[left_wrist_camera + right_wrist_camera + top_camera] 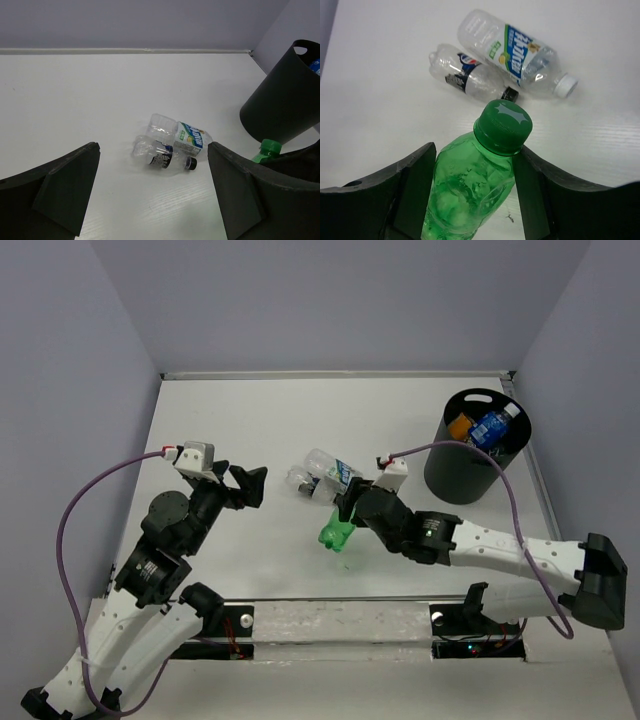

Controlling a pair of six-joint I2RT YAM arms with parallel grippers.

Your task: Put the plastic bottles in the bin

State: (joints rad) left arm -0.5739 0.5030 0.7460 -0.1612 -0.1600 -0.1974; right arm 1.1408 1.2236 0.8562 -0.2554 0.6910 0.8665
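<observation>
Our right gripper (472,167) is clamped round the green bottle (470,195), one finger each side of its shoulder just below the green cap, jaws only as wide as the bottle. In the top view that bottle is abt mid-table, a bit toward the near edge, and tilted. We can't tell whether its base touches the tabletop (250,410).

Our left gripper (248,485) holds nothing. Its jaws are spread wide over the left half of the table, pointing toward the ctr.

Two clear bottles lie on their sides near the ctr, touching each other, btw our two grippers and just past the green bottle toward the far edge. The white-capped bottle (515,52) is the bigger, w/ a blue-and-green label. The dark-capped bottle (470,77) is smaller and crumpled, w/ a dark label.

The bin (460,475) stands upright by the far right corner, close to the right edge, well apart from the bottles on the table. Inside it we see a blue-label bottle (492,427) and, beside that, an orange bottle (459,426). An oval handle slot shows near the rim.
</observation>
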